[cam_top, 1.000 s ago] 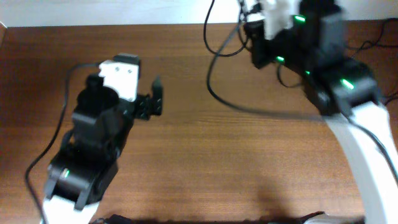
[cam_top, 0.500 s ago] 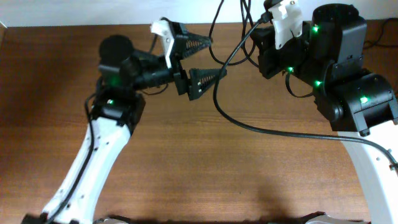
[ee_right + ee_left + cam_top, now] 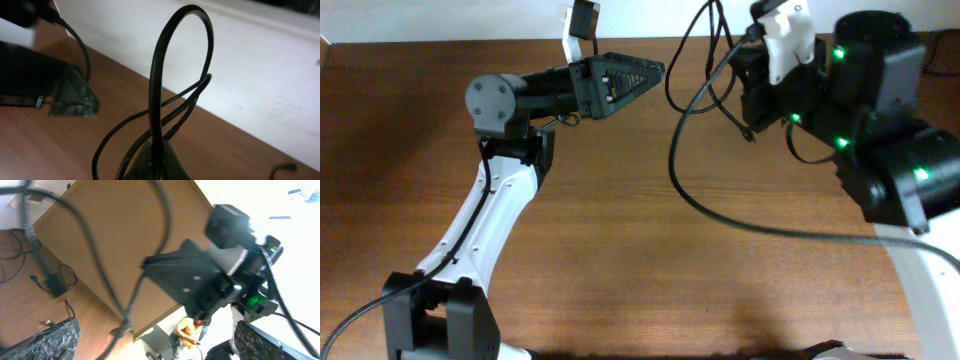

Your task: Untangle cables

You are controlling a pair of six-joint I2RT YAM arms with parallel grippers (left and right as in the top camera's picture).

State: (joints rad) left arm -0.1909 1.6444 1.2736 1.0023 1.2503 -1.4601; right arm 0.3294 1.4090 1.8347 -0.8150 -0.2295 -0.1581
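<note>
Compared with half a second earlier, the left arm (image 3: 490,210) has reached further toward the far edge of the table (image 3: 620,250). Its gripper has rolled: the two fingers, then seen splayed side by side from overhead, now lie one over the other. The right arm (image 3: 890,170) has shifted only slightly.

The brown wooden table fills the overhead view, with a white wall (image 3: 250,75) behind its far edge. The right arm occupies the right side, green lights showing on its dark housings. The left arm rises from the near left edge, bends at the elbow and points right along the far edge.

The left gripper (image 3: 645,72) stands wide. In the left wrist view its two textured fingers (image 3: 50,340) sit at opposite lower corners, and blurred black strands cross the space ahead of them. Whether any strand touches a finger cannot be told.

The right gripper (image 3: 155,162) is closed and grips the cables (image 3: 155,100). They are lifted clear of the table, near its far edge. One thick loop rises upright from the closed fingertips, and thinner strands arch beside it to the right. A dark textured finger of the left gripper shows to the left of the bundle, apart from it.

A small black cord end (image 3: 282,168) lies on the wood, apart from the held bundle.
</note>
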